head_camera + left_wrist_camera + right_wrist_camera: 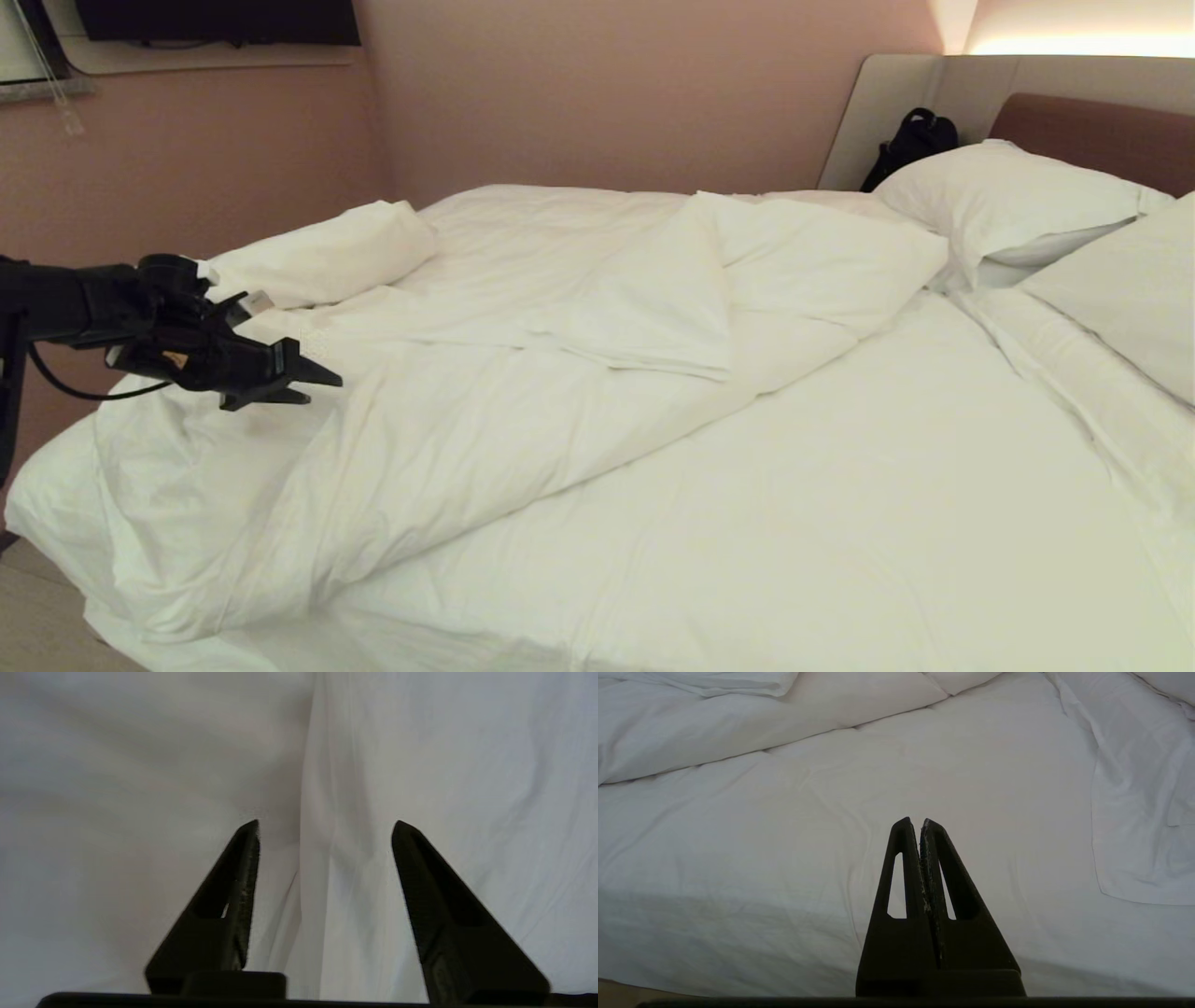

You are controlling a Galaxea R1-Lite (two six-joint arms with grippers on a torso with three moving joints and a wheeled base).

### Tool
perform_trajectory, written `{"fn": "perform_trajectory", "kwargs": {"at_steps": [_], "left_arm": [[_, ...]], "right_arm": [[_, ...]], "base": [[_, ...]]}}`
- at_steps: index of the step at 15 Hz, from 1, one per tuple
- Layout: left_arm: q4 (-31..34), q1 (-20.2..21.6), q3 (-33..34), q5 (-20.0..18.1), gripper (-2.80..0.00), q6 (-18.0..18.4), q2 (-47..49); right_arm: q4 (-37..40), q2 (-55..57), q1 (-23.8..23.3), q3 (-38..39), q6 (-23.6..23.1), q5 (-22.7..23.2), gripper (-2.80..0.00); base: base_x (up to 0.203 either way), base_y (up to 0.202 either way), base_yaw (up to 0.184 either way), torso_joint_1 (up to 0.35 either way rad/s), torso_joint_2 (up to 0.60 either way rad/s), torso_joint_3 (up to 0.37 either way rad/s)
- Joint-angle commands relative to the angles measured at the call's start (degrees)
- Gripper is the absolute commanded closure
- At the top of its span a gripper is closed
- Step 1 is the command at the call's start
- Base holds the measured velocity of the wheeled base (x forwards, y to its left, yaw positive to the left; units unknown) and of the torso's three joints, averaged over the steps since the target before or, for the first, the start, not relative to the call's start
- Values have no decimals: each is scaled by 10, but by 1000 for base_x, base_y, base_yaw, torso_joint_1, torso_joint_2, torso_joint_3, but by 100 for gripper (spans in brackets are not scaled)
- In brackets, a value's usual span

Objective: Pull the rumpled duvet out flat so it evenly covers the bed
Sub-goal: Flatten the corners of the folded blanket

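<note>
The task is judged to be only partly done. In the head view the duvet [485, 392] is seen bunched across the left and centre of the frame, folded back on itself in the upper middle, with a rolled corner at upper left; the lower right of the bed [934, 523] is left with only smoother white cloth showing, which is probably the bare sheet, though this cannot be told for certain. Two pillows [1008, 201] are seen at the upper right against the headboard [1092, 131]. The left gripper [313, 383] is held over the duvet at the left edge of the frame, jaws parted with nothing between them, a crease lying below. The right gripper [920, 823] is closed on nothing and parked above the flat cloth. The spreading towards the lower right is yet to be done.
</note>
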Motion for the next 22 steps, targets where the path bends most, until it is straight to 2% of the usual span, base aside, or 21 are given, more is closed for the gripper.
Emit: {"fn": "perform_trajectory", "kwargs": {"at_steps": [1,4,9,13,22], "left_arm": [[1,-6,-7,-3,-280,-1,9],[2,-17,-29,-15,-280,0,27],[-5,-51,-33,-13,-280,6,50],[-41,-66,-33,-11,-280,4,62],[-80,-70,-38,-6,-280,-9,63]], "right_arm": [[0,0,0,0,0,0,0],[0,0,0,0,0,0,0],[0,0,0,0,0,0,0],[0,0,0,0,0,0,0],[0,0,0,0,0,0,0]], "base": [[0,0,0,0,0,0],[0,0,0,0,0,0],[0,0,0,0,0,0],[0,0,0,0,0,0],[0,0,0,0,0,0]]}}
